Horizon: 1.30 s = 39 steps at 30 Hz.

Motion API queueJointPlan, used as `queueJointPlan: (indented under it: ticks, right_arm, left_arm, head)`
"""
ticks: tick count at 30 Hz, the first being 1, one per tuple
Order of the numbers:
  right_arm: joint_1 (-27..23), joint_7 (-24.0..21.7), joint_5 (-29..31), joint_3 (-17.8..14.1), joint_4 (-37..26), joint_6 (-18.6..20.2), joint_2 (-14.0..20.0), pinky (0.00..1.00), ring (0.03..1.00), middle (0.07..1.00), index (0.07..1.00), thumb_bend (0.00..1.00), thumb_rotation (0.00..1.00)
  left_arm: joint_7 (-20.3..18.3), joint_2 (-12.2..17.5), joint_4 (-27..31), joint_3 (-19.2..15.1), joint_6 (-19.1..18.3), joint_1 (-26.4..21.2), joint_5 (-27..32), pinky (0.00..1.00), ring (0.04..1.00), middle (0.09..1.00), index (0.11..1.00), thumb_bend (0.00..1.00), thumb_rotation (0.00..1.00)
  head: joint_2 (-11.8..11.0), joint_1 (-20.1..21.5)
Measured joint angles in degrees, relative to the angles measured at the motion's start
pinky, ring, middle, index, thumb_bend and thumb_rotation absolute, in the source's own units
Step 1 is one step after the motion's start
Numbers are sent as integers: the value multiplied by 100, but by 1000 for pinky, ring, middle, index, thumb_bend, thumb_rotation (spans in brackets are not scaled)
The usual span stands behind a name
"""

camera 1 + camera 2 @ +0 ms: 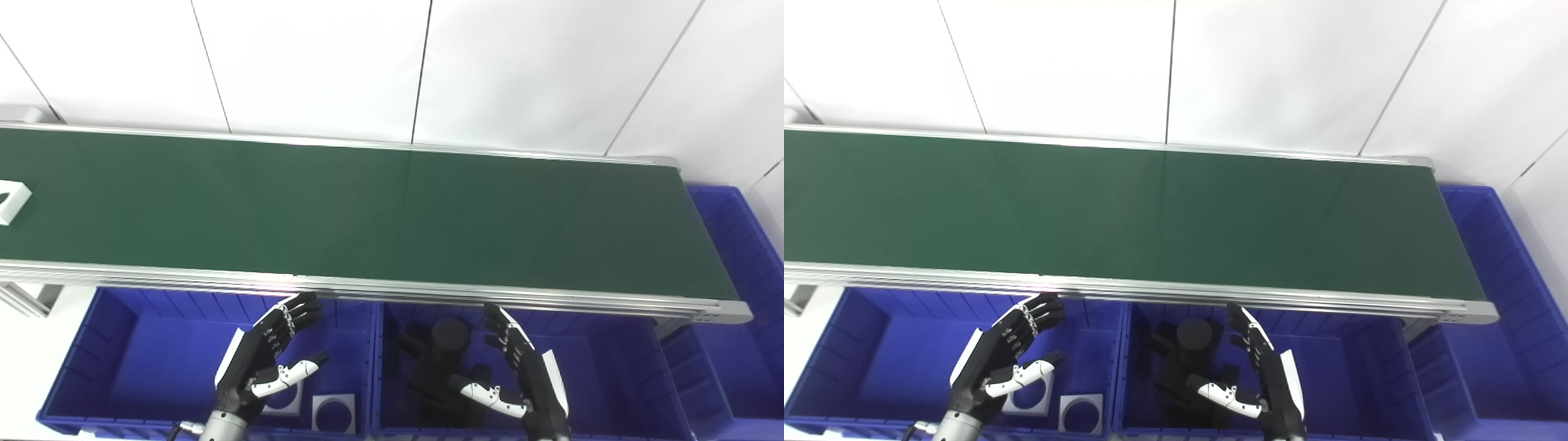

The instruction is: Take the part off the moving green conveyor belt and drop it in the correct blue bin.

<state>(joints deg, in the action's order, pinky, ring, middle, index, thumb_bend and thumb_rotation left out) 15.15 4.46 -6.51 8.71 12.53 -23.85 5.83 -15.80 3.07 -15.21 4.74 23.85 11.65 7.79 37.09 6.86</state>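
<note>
One white angular plastic part [11, 201], cut off by the frame's left edge, lies on the long dark-green conveyor belt [367, 208]. Below the belt, both black-and-white hands, left [264, 355] and right [520, 373], hover empty with fingers spread over two blue plastic bins [116, 361].

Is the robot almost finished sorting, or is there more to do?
Some looks done: white square parts lie in the left blue bin, black parts in the middle blue bin. Left hand and right hand are open, holding nothing. Still to pick: a white part at the green conveyor belt's left end.
</note>
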Motion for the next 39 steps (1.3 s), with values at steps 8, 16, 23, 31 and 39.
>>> queueJointPlan:
  ticks: [8, 16, 23, 31, 39]
  right_arm:
    - [-10, -14, 21, 0, -1, -1, 10, 836, 870, 879, 873, 622, 117]
    - [-28, -35, 45, 3, -1, -2, 20, 829, 876, 886, 874, 631, 136]
    - [-12, -32, 7, -14, -12, -2, 23, 836, 883, 893, 876, 625, 122]
    - [3, -9, 6, -37, -24, -2, 37, 831, 882, 895, 879, 617, 109]
    - [31, 3, -9, -37, -68, -3, 57, 820, 877, 891, 878, 618, 132]
  left_arm:
    - [1, -5, 0, 3, 0, 2, -4, 832, 774, 787, 798, 550, 0]
    - [1, -3, 0, 2, -1, 2, 1, 831, 771, 788, 799, 547, 0]
    - [1, -1, -1, 4, 0, 3, -9, 833, 769, 789, 793, 550, 0]
    - [-4, 12, -2, 29, -4, 3, 2, 825, 771, 793, 800, 547, 0]
    - [-5, 13, 18, 57, -20, 2, -2, 812, 755, 786, 798, 566, 0]
  head:
    - [0, -18]
    - [35, -26]
    - [44, -53]
    - [62, -79]
    - [79, -105]
